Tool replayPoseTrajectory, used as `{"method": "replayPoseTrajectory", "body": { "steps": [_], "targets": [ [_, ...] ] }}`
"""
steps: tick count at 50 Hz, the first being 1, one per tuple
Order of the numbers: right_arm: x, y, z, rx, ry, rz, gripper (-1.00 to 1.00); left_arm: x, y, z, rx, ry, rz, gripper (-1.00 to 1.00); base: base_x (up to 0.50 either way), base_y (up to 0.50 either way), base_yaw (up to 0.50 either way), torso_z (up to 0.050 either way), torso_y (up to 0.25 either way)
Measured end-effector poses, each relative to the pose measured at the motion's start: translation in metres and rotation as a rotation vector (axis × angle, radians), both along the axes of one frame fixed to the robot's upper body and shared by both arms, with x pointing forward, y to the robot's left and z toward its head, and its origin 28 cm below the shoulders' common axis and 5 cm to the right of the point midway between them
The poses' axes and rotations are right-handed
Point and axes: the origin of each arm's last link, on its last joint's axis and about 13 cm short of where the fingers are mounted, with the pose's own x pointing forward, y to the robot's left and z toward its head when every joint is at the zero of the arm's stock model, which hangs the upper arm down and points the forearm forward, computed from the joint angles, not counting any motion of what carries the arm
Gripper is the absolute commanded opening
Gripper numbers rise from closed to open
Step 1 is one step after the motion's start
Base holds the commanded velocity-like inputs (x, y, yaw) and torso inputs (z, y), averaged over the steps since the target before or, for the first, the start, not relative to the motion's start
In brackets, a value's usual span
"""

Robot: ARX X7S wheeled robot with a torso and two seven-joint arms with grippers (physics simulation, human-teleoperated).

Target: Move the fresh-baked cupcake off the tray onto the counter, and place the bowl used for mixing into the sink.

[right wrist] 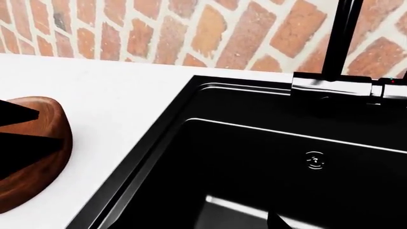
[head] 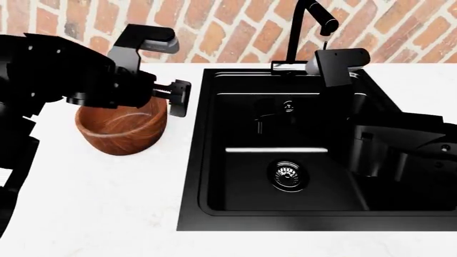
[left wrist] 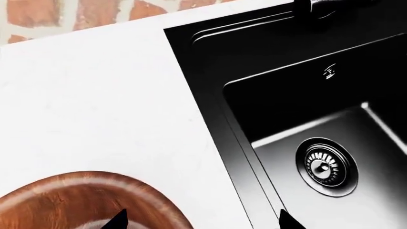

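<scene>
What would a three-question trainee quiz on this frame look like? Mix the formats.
1. True or false: the bowl lies in the sink.
2. The left gripper is: A) shut on the bowl; B) open, by the bowl's sink-side rim; C) shut and empty.
3. Which two task things show in no view?

Key:
1. False. It sits on the counter, left of the sink.
2. B
3. Cupcake and tray.
</scene>
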Motion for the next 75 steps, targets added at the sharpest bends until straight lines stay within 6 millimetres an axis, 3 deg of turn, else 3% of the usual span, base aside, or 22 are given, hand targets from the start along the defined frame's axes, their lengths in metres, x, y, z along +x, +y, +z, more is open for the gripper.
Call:
{"method": "replayPoseTrajectory", "body": {
  "steps": [45, 46, 67, 75],
  "targets": [
    [0.0, 0.0, 0.0, 0.002, 0.006, 0.01, 1.0, 0.013, 0.003, -0.02, 0.029, 0.185, 0.056, 1.0, 0.0, 0.0, 0.0, 0.0, 0.0],
    [0.0, 0.0, 0.0, 0.002, 0.006, 0.01, 1.0, 0.013, 0.004, -0.021, 0.029, 0.188, 0.057, -1.0, 0.0, 0.0, 0.0, 0.0, 0.0],
    [0.0, 0.0, 0.0, 0.007, 0.003, 0.011, 1.0, 0.013, 0.006, -0.019, 0.046, 0.184, 0.078, -1.0, 0.0, 0.0, 0.0, 0.0, 0.0],
    [0.0, 0.0, 0.0, 0.008, -0.008, 0.012, 1.0, 0.004, 0.006, -0.006, 0.03, 0.123, 0.092, -1.0, 0.0, 0.0, 0.0, 0.0, 0.0]
  ]
}}
